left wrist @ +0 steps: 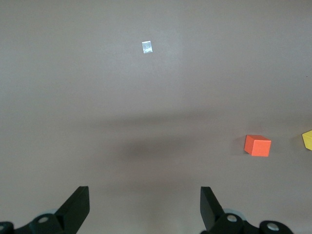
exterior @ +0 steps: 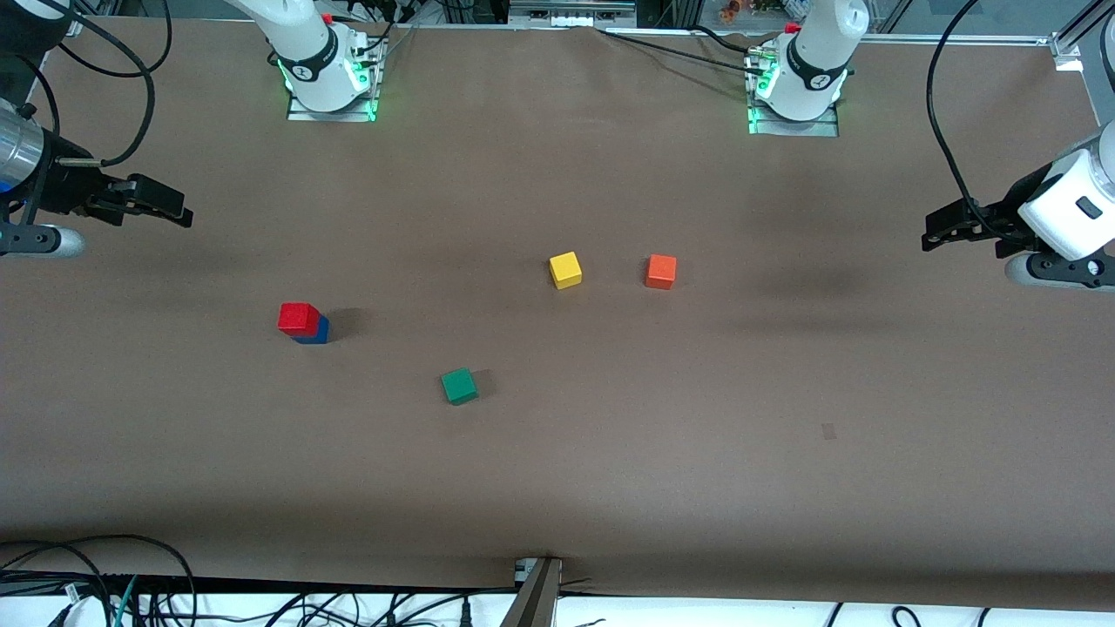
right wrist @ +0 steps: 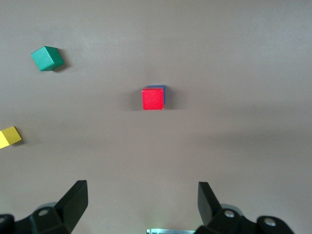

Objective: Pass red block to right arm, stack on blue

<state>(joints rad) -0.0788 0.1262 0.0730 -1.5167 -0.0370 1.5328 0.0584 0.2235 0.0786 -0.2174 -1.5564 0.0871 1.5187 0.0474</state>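
The red block sits on top of the blue cube on the brown table, toward the right arm's end. Only a sliver of the blue cube shows under it. In the right wrist view the red block covers nearly all of the blue cube. My right gripper is open and empty, up over the table's edge at the right arm's end, well apart from the stack; its own view shows it too. My left gripper is open and empty over the left arm's end.
A green cube lies nearer the front camera than the stack. A yellow cube and an orange cube lie side by side mid-table. A small tape patch marks the table toward the left arm's end.
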